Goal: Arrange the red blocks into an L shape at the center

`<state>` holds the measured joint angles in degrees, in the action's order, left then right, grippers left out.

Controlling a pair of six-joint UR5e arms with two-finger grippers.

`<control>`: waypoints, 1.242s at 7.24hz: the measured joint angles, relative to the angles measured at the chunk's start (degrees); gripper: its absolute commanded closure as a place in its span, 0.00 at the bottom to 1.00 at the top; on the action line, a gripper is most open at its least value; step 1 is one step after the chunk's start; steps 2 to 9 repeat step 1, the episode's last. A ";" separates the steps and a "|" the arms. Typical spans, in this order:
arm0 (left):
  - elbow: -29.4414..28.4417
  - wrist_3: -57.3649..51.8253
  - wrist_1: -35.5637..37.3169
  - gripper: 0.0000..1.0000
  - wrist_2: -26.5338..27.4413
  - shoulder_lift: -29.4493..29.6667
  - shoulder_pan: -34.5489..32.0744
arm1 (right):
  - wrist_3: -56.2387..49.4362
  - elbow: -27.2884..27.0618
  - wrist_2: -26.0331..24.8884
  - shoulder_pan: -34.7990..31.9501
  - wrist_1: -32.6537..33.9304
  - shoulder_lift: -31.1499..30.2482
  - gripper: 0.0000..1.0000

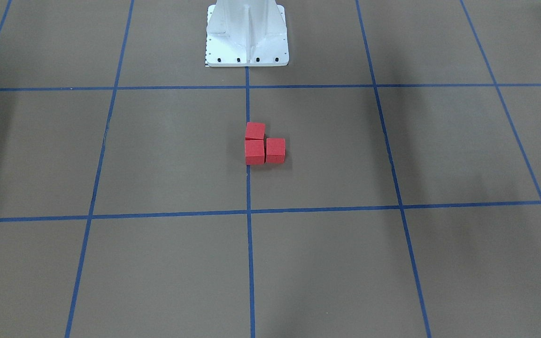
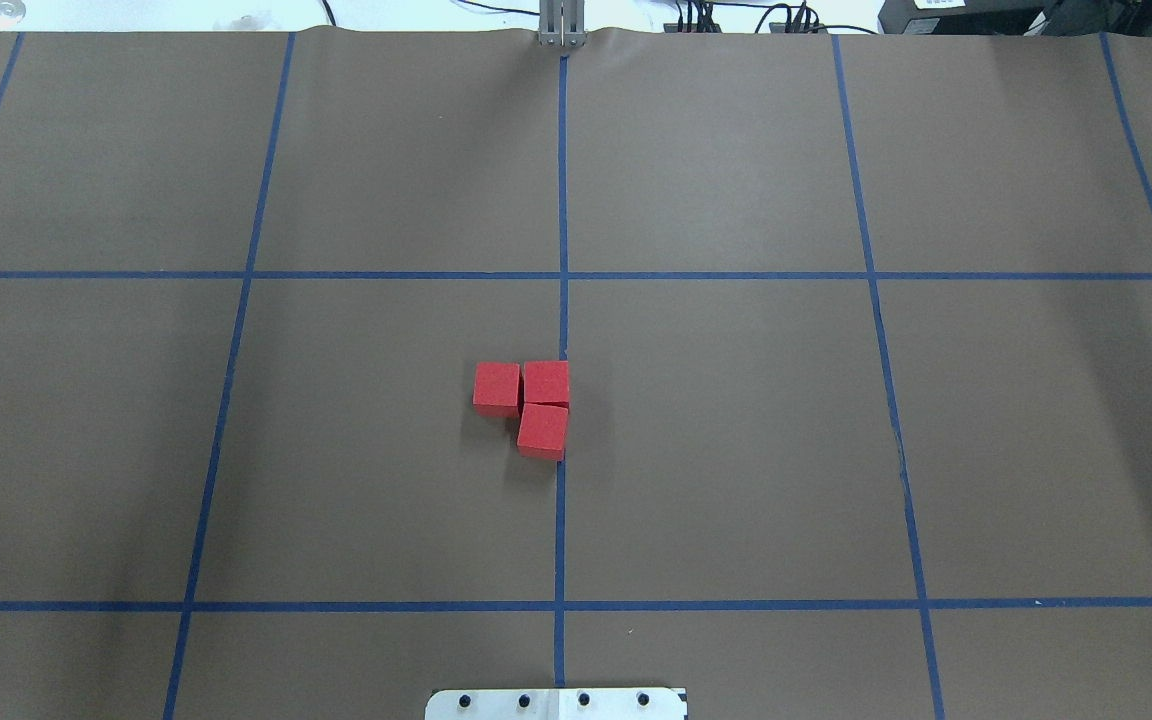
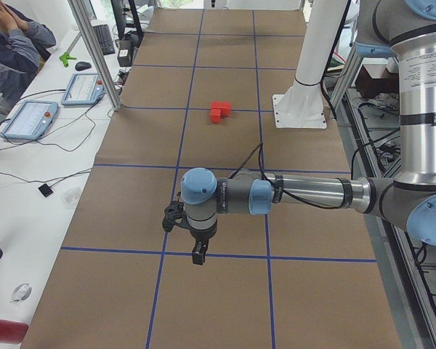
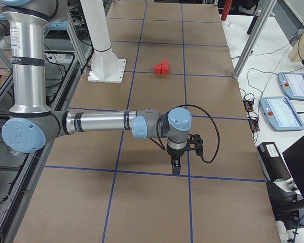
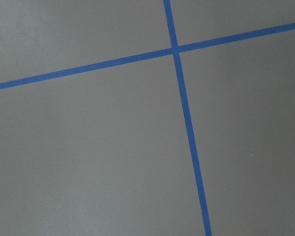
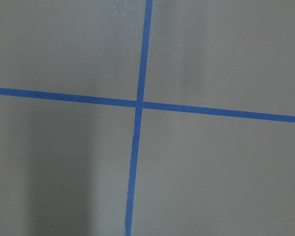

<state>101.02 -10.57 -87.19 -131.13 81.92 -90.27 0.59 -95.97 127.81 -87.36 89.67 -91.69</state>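
Apparently the task is judged complete, with an L formed at the center [image 2: 561, 330] of the brown surface [image 2: 736, 450]. The left gripper [image 3: 197, 256] and right gripper [image 4: 176, 167] are hung toward opposite end edges, touching nothing; their opening cannot be told. Three red blocks [image 2: 544, 385] are set touching.

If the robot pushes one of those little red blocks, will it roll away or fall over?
Probably no rolling: the red blocks are flat-faced cubes, so one should slide. Tipping looks unlikely, since each seems as wide as tall. They sit packed together, so pushing one would likely nudge its neighbours.
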 measured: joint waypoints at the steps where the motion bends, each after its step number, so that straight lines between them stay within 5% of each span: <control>1: -0.12 0.02 0.00 0.00 0.00 0.00 0.00 | 0.17 0.34 0.02 0.00 0.02 -0.02 0.01; 9: -0.12 0.02 0.00 0.00 0.00 0.00 0.00 | 0.17 0.34 0.02 0.00 0.02 -0.02 0.01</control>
